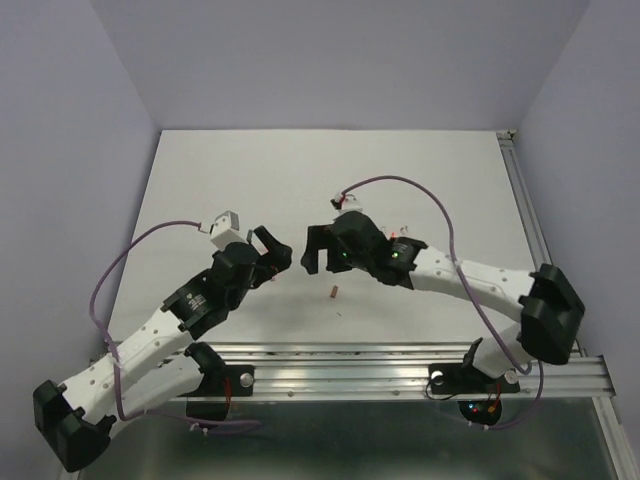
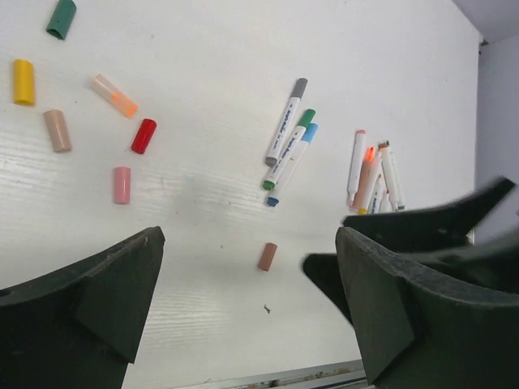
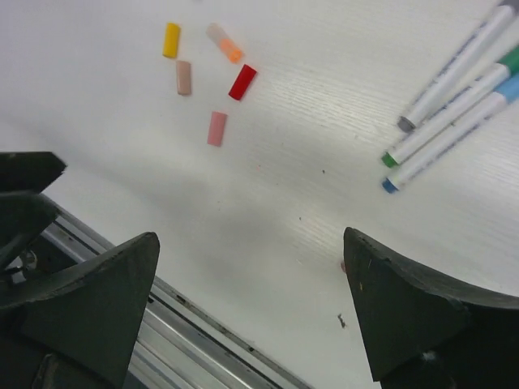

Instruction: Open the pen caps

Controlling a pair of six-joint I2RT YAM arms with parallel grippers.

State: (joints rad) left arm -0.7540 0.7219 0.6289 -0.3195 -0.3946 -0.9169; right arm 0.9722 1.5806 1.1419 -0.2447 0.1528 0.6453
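With both arms' jaws spread and empty, 6 short loose plastic caps (image 2: 122,184) lie on the white bench (image 2: 203,49) left of a small brown cap (image 2: 268,256), while 3 white-barrelled pens (image 2: 285,138) just beyond it seem capped, so work likely remains.

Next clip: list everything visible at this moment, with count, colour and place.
pen caps: seven loose; green cap, yellow cap, tan cap, orange cap, red cap and pink cap scattered together; brown cap apart, on the table near the right gripper
pens side by side: three, white barrels with grey, green and blue ends, mid-table
piled pens: several, count unclear, white barrels, mixed colours, beside the three
table: one, white
rail: one, silver, table's near edge
walls: lilac, behind and beside the table
cables: two, purple, one along each arm
left gripper: one, black, open, holding nothing
right gripper: one, black, open, holding nothing
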